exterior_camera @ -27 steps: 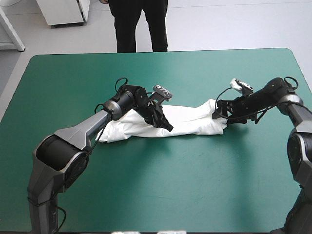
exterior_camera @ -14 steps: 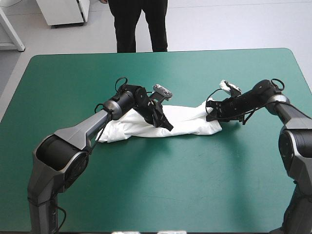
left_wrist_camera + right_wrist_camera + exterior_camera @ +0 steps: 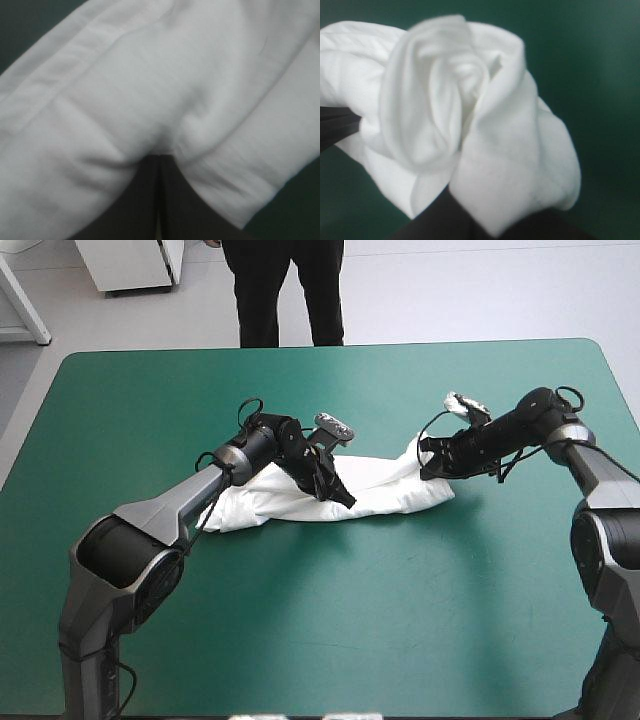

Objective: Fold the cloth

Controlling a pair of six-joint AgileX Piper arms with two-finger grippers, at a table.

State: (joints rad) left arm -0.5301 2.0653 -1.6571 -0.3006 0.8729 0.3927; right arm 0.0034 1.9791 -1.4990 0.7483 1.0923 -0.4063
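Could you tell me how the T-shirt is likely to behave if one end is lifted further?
Probably floppy: the T-shirt bunches into soft folds where the right pincer holds its end up. Likely light: one small pinch carries that end. It may wrinkle rather than slide when pushed, as it puckers at the left pincer.

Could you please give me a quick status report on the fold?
Left gripper shut on T-shirt mid-strip. Right gripper shut on its right end, raised, bunched. Nothing in the way.
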